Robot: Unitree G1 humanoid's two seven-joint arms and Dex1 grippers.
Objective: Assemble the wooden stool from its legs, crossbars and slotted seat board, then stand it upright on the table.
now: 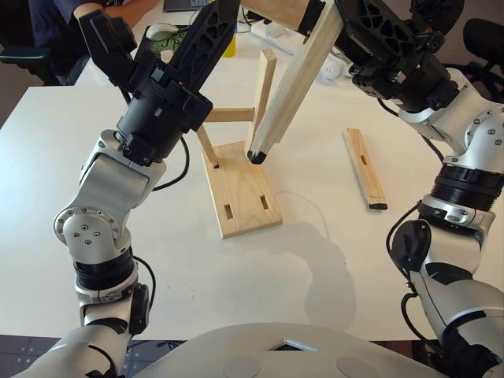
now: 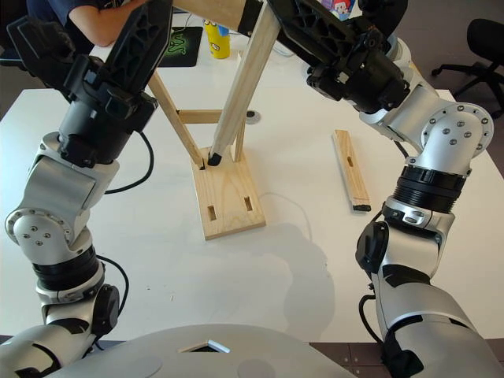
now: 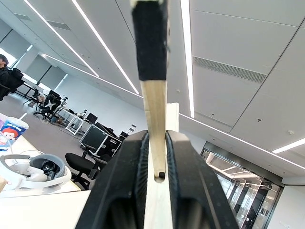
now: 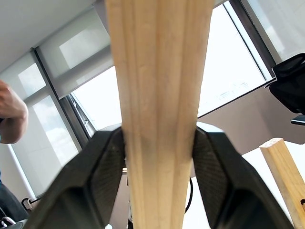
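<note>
Pale wood: the left gripper (image 1: pixel 216 24), jaws clenched on a leg (image 2: pixel 177 118), holds it up in the air. The right gripper (image 2: pixel 276 16), jaws clamped on a second leg (image 1: pixel 291 87), holds its capped foot (probably the wrong end) in the air above the seat board in the middle of the surface. A slotted bar (image 1: pixel 365 168) lies near the right edge.

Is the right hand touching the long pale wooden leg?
Touching: the right wrist view shows the right hand with black fingers pressed against both sides of the long pale wooden leg.
</note>
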